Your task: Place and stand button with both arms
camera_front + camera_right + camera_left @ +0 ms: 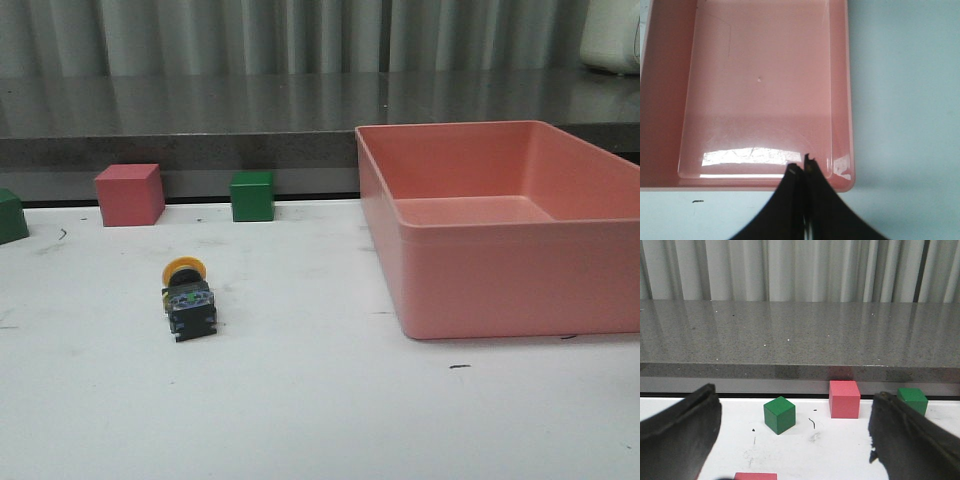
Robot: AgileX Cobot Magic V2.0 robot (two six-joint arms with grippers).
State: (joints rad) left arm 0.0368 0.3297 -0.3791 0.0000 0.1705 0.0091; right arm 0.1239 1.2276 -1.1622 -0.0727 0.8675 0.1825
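The button (188, 298) lies on its side on the white table, left of centre, its yellow-orange cap (185, 268) pointing to the back and its black base toward me. No arm or gripper shows in the front view. In the left wrist view my left gripper (795, 396) is wide open and empty, high over the table and facing the cubes; the button is out of that view. In the right wrist view my right gripper (802, 167) is shut on nothing, above the near rim of the pink bin (840, 100).
A pink cube (129, 195), a green cube (251, 196) and a second green cube (10, 217) stand along the table's back edge. The large empty pink bin (480, 290) fills the right side. A grey counter runs behind.
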